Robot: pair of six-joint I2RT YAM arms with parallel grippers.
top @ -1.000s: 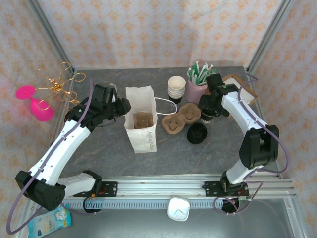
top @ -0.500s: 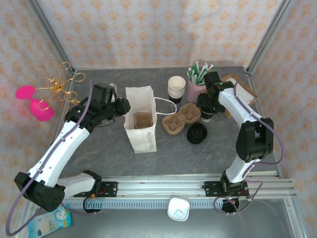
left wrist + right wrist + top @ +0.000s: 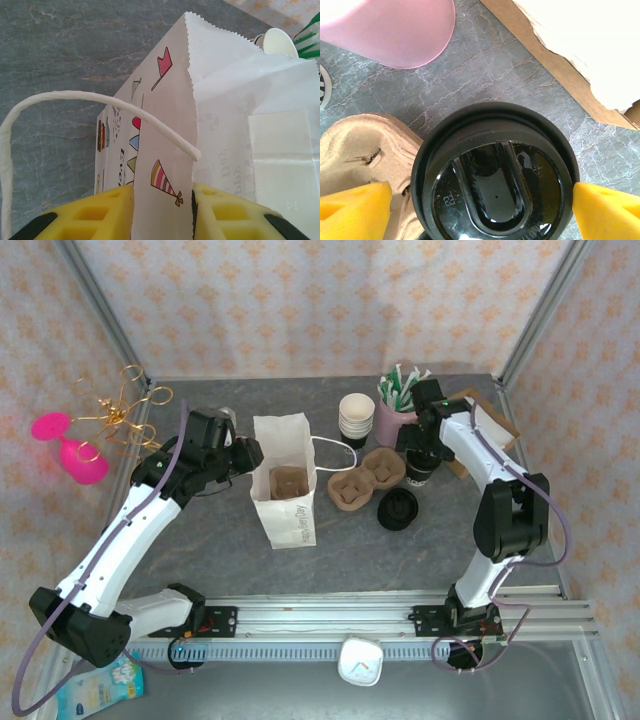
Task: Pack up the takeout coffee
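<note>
Since a second ago the right arm has folded its elbow inward and carried the right hand [image 3: 418, 448] slightly toward the back of the bench [image 3: 200, 530]. The left arm has not shifted.

At far left, the left hand [image 3: 162, 212] is part open at the side wall of the white paper bag [image 3: 220, 100]. The bag stands upright with its mouth open, just to the right of that hand. A handle loop arches past the hand's yellow fingers [image 3: 90, 215].

Between the two hands lie a brown cup carrier [image 3: 360, 480] and a loose black lid [image 3: 398, 508].

The right hand hangs with its fingers spread, one on each side of the takeout coffee cup [image 3: 495, 170]. The cup is directly beneath it with its black lid on, just beside the carrier. A pink cup [image 3: 395, 30] stands just beyond this hand.
</note>
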